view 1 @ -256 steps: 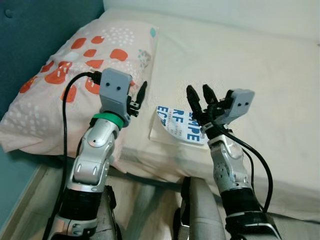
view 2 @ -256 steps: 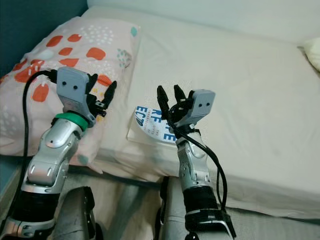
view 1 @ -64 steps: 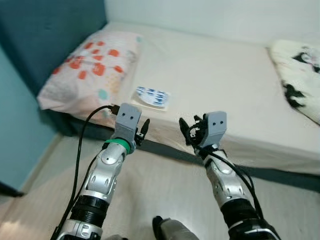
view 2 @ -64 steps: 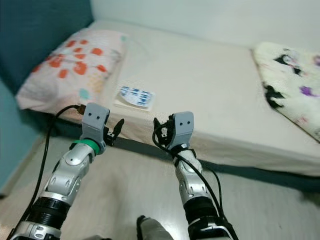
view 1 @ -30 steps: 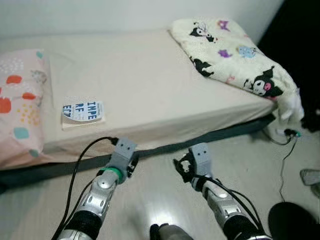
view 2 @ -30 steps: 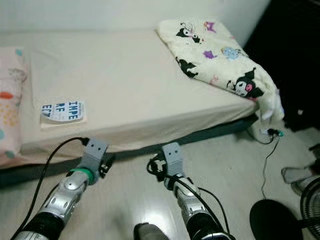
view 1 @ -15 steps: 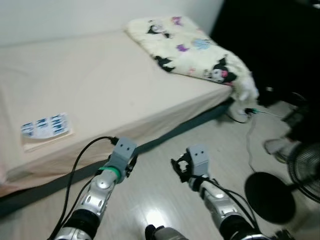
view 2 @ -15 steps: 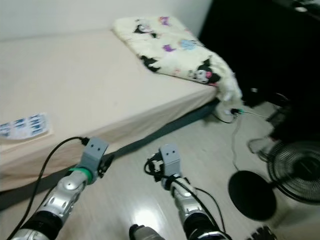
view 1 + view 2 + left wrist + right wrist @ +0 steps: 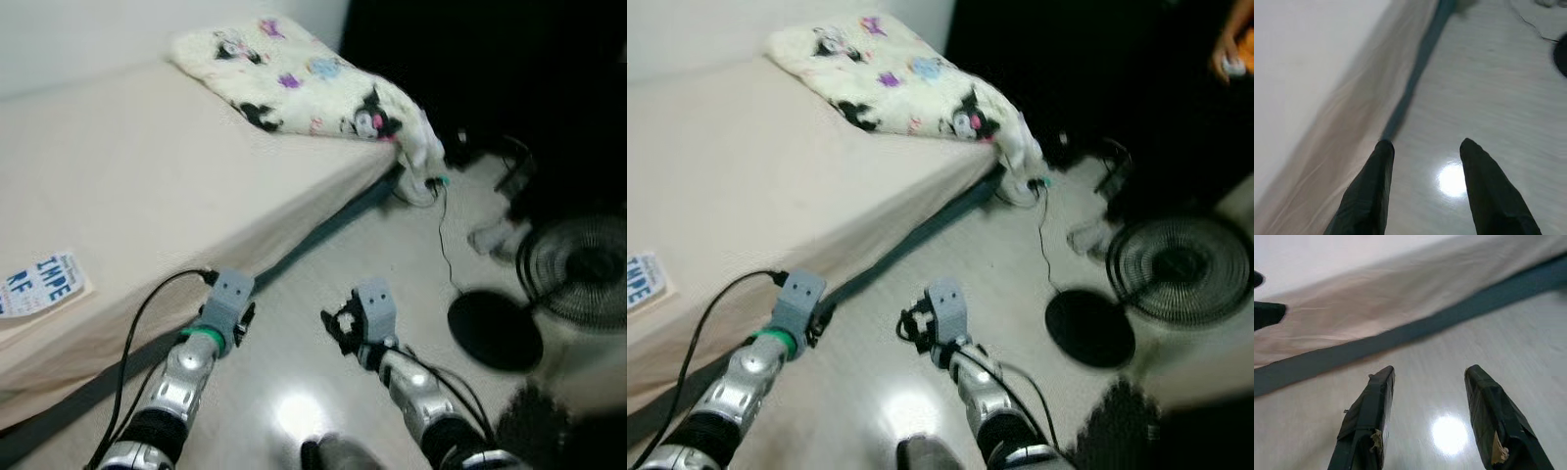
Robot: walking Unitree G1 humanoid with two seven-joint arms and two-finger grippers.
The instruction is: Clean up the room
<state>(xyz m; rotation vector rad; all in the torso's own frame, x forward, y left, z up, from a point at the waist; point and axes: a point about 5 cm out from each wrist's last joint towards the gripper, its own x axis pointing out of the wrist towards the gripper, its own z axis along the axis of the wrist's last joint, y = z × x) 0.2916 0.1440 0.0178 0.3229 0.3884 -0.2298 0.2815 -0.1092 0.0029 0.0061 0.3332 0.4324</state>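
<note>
A bed (image 9: pixel 147 186) with a beige sheet lies on my left. On it rests a white booklet (image 9: pixel 39 282) with blue letters, near the left edge of the view. At the bed's far end a cream blanket (image 9: pixel 304 83) with cartoon prints hangs over the corner. My left gripper (image 9: pixel 242 321) hovers low over the pale floor beside the bed frame, open and holding nothing, its fingers (image 9: pixel 1371 186) apart. Beside it, my right gripper (image 9: pixel 336 328) is also open and holds nothing; the floor shows between its fingers (image 9: pixel 1369 411).
A black standing fan (image 9: pixel 578 269) with a round base (image 9: pixel 495 331) is on the right. A thin cable (image 9: pixel 441 235) runs over the floor from the bed's corner. A pale slipper-like thing (image 9: pixel 495 235) lies near dark furniture. A dark rug (image 9: pixel 549 431) sits lower right.
The whole view has swung to the right: the bed and booklet slid left, and the fan and dark furniture came into sight. Both grippers stay open and low.
</note>
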